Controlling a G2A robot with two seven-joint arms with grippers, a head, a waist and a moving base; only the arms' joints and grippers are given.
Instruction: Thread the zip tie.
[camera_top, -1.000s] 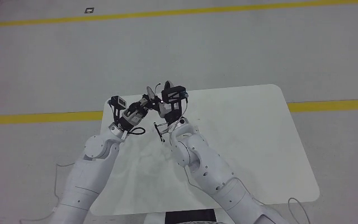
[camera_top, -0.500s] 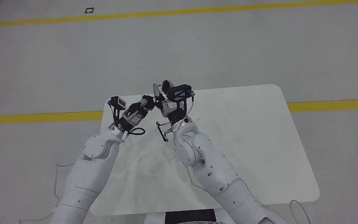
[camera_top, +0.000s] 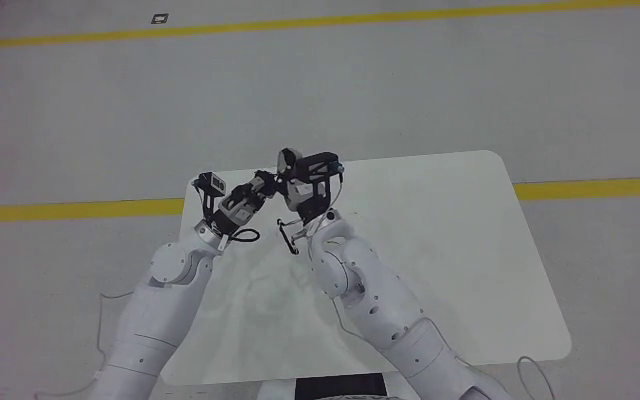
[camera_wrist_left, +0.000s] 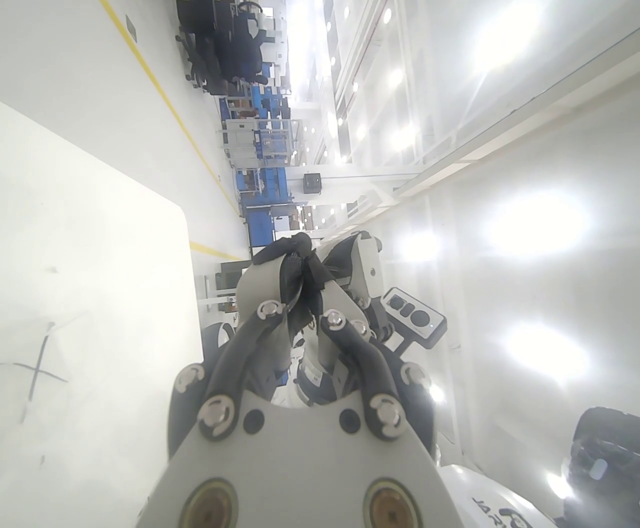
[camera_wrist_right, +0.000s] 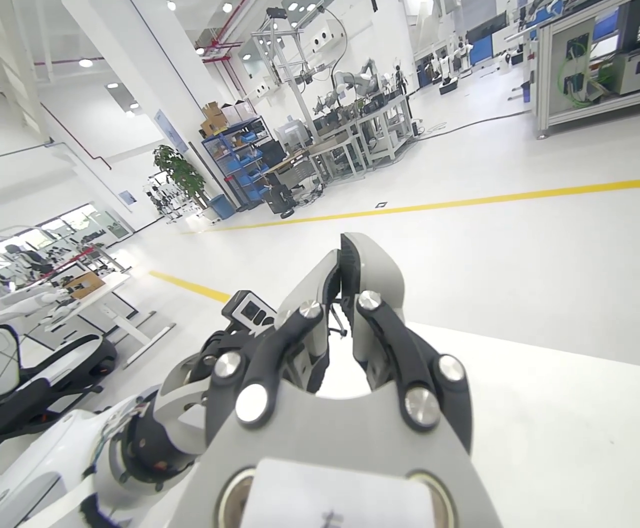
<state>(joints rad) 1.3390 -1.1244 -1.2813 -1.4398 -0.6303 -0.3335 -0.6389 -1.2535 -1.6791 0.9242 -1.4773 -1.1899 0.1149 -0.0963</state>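
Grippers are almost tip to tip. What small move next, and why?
Probably nudge the right gripper slowly toward the left gripper: both look shut, tips nearly meeting above the table edge, with a thin black zip tie at the right tips. Slot hidden; go gently.

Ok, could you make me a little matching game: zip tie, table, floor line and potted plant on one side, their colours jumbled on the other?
Things: 1 zip tie; 2 table; 3 floor line; 4 potted plant.
Colours: A yellow; B green; C white; D black, pinched by the left gripper.
Pairs: 1-D; 2-C; 3-A; 4-B.
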